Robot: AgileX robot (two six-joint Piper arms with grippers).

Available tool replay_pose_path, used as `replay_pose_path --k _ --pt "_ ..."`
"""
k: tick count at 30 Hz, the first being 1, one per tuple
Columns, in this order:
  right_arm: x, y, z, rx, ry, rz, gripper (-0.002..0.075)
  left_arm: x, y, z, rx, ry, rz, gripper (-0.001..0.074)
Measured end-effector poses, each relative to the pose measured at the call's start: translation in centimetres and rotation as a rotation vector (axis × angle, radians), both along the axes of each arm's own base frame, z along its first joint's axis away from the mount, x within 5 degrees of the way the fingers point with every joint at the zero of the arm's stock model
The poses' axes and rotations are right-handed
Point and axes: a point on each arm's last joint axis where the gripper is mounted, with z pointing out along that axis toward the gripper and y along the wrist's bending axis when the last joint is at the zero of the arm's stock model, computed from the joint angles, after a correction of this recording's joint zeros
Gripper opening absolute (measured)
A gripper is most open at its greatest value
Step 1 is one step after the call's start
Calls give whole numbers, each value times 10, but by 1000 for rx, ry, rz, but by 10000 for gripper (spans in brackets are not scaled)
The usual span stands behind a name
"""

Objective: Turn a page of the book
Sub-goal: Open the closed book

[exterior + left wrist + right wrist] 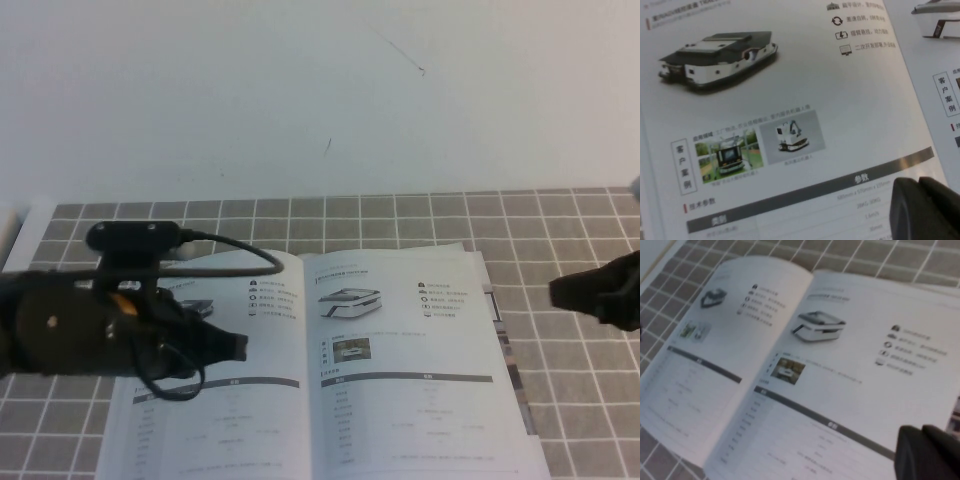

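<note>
The book (240, 420) lies open on the tiled table. The page (420, 340) with the white flat vehicle photo, icon list and grey-headed table is its right-hand sheet, lying flat; it also shows in the right wrist view (855, 375). My left gripper (237, 346) is shut and empty, hovering low over the left-hand sheet (790, 100) near its grey table bar; its fingers (912, 210) lie together. My right gripper (562, 293) is shut and empty, just off the book's right edge; in its wrist view (925, 452) it sits over the page's outer edge.
The table is covered by a grey mat with white grid lines (560, 230). A white wall stands behind it. A pale object (8, 228) shows at the far left. Printed edges of lower sheets (505, 350) stick out along the book's right side.
</note>
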Motion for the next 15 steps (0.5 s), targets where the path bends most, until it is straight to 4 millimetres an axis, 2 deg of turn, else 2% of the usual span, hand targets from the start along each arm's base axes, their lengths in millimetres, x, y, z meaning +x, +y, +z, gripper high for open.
replay_pose_path --k 4,8,13,15 --pt "14 24 -21 -16 63 86 -3 24 -13 -17 18 92 -18 -4" --pt "25 45 -36 -64 55 168 -3 36 -18 -38 55 150 -32 -4" --pt "37 52 -49 -130 34 216 0 41 -19 -65 101 226 -42 -4" --pt "41 51 -54 -146 50 215 32 42 -19 -75 111 255 -42 -4"
